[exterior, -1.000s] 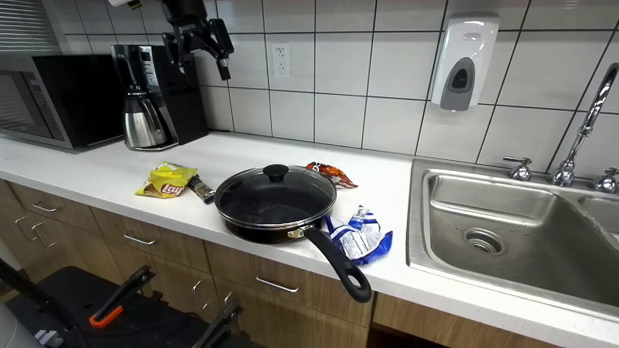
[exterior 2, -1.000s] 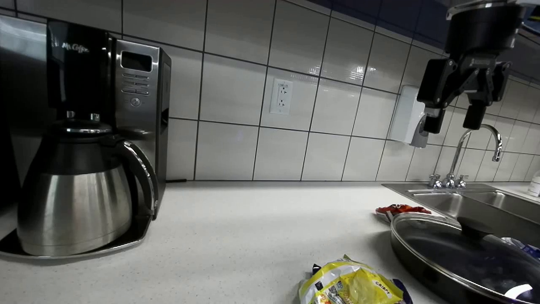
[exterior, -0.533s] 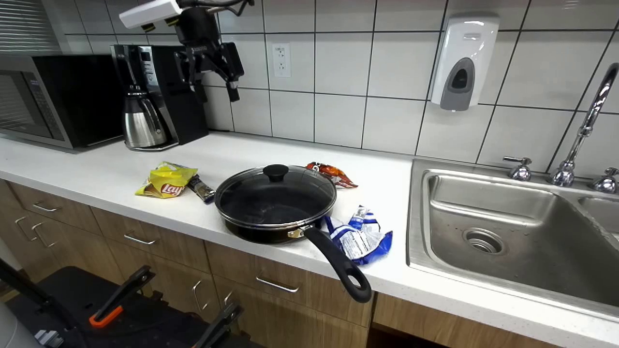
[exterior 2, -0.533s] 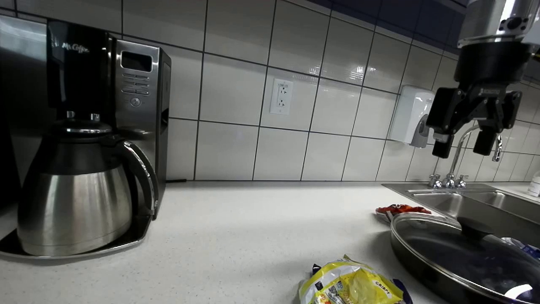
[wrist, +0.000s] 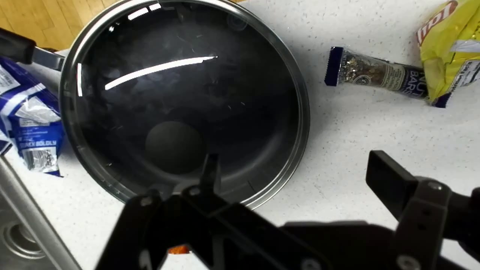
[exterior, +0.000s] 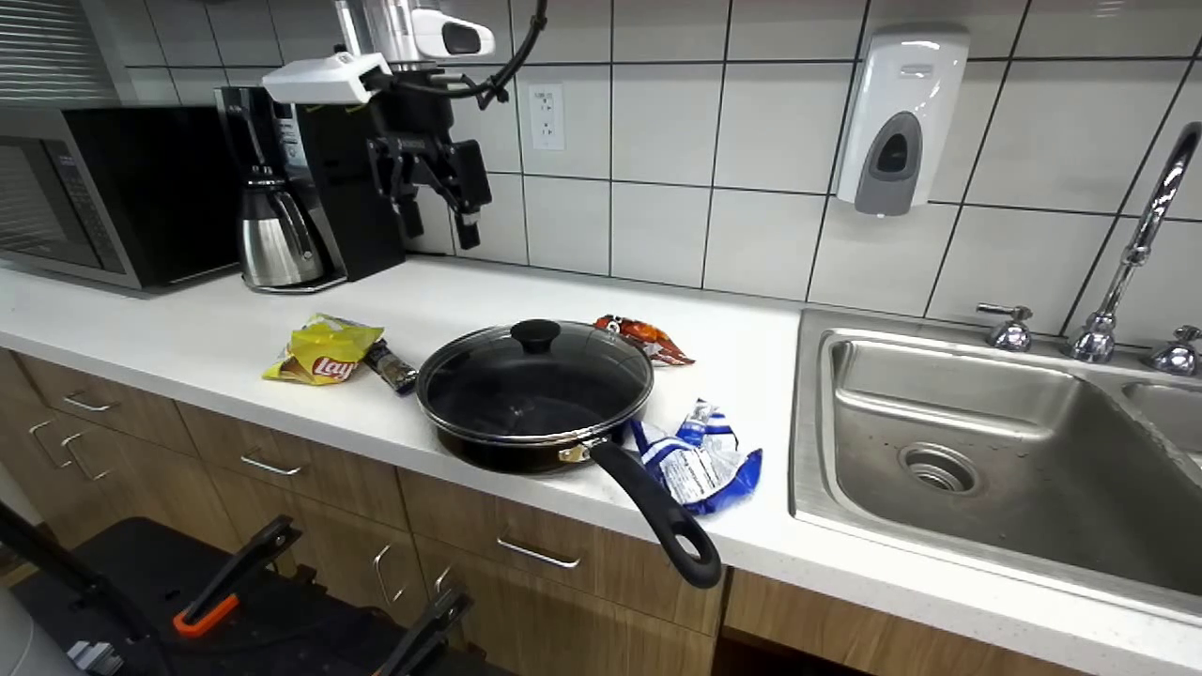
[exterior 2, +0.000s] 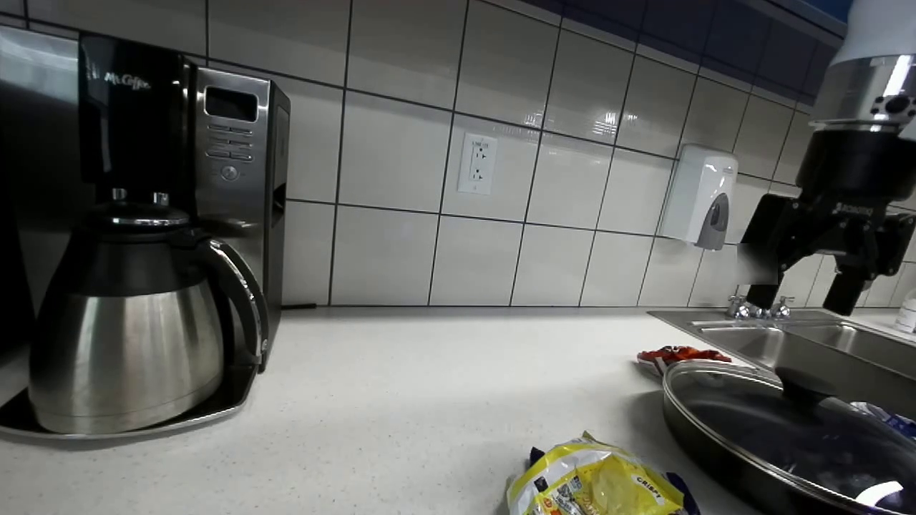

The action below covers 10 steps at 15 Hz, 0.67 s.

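Note:
My gripper (exterior: 439,230) is open and empty, pointing down in the air above the counter's back part. It also shows open in an exterior view (exterior 2: 803,295) and in the wrist view (wrist: 296,161). A black pan (exterior: 488,454) with a glass lid (exterior: 507,399) stands below it. The lid has a black knob (wrist: 175,147). In the wrist view one finger overlaps the lid near the knob, the other the counter. A yellow chip bag (exterior: 324,352) lies on a nut bar (wrist: 378,73). A red bag (exterior: 648,340) and a blue bag (exterior: 700,465) lie beside the pan.
A coffee maker (exterior 2: 232,157) with a steel carafe (exterior: 274,239) and a microwave (exterior: 141,188) stand along the wall. A sink (exterior: 812,422) with a faucet (exterior: 1127,253) is beyond the blue bag. A soap dispenser (exterior: 901,113) hangs on the wall. The pan handle (exterior: 657,516) overhangs the counter edge.
My gripper has moved down and to the right in both exterior views, and stays open. The pan, bags and nut bar have not moved.

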Tool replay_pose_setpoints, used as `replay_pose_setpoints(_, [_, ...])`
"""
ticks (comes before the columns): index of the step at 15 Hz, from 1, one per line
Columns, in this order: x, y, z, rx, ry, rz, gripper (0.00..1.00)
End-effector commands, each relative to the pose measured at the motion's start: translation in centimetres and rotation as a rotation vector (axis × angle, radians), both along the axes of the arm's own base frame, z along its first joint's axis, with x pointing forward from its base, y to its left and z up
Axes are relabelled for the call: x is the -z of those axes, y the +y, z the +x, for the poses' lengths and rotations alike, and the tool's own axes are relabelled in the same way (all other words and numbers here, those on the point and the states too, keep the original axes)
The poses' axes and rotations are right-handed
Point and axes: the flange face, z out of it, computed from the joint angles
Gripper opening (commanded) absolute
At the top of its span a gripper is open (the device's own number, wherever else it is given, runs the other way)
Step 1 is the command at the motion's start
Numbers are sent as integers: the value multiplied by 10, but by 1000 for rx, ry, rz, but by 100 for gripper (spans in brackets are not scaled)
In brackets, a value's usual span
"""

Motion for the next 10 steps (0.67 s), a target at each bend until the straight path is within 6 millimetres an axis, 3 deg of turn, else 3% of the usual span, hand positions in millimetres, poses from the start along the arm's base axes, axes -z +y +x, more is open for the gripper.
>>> replay_pose_setpoints(1, [10, -22, -16, 66, -30, 31, 100])
replay_pose_setpoints(10, [49, -75, -28, 194, -35, 48, 100])
